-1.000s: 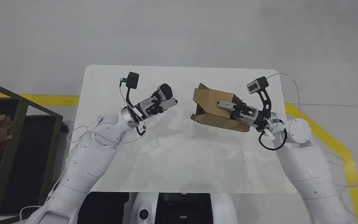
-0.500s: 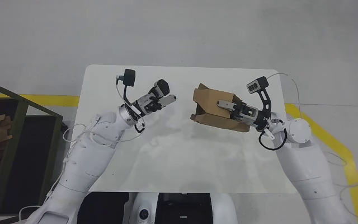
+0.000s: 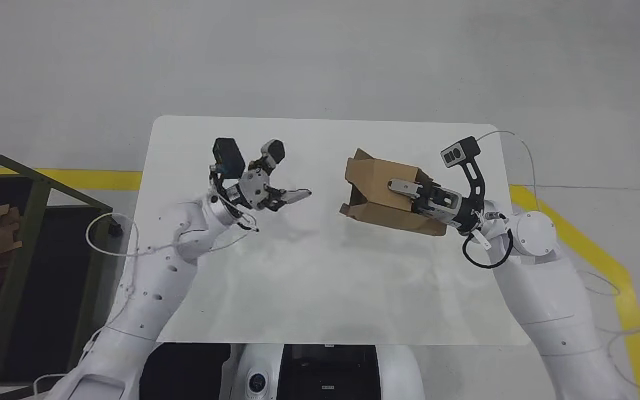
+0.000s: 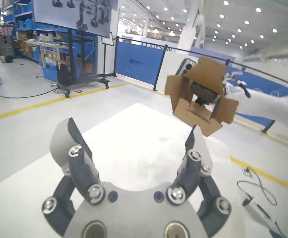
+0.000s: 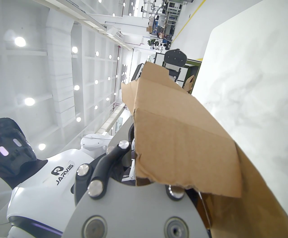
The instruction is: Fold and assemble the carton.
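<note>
Carton, brown corrugated card, flaps splayed, gripped by right hand, left hand agape.

Bright workshop hall with a white table on a pale grey floor.
A yellow line runs along the floor past both sides of the table. Rows of round ceiling lights shine overhead, beside a white pillar. Beyond the table stands a blue partition. Near it a large display board sits on a black wheeled stand, with blue shelves of boxes farther back. A thin cable lies looped on the floor.
</note>
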You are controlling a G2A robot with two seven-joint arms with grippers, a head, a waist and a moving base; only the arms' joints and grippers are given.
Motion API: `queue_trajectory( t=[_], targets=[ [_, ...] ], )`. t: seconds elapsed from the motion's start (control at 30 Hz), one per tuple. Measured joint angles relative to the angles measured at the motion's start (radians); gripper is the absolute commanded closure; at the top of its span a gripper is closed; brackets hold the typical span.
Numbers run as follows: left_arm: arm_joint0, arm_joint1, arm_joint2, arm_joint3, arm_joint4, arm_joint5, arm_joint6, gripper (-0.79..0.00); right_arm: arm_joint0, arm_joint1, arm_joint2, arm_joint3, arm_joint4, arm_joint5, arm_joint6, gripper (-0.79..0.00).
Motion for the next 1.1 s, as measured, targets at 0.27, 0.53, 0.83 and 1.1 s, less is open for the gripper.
queue_trajectory(
  t=[0.27,0.53,0.83,1.1],
  targets=[
    [0.016,0.015,-0.016,-0.030,0.345,-0.003,0.213,-0.785,0.000,0.000,0.000,0.000,0.000,0.000,0.000,0.000],
    [0.014,0.028,0.026,-0.008,0.576,-0.011,0.411,-0.785,0.000,0.000,0.000,0.000,0.000,0.000,0.000,0.000],
    [0.013,0.040,0.041,-0.013,0.580,-0.100,0.404,-0.785,0.000,0.000,0.000,0.000,0.000,0.000,0.000,0.000],
    [0.009,0.041,0.083,-0.047,0.573,-0.123,0.340,-0.785,0.000,0.000,0.000,0.000,0.000,0.000,0.000,0.000]
  ],
)
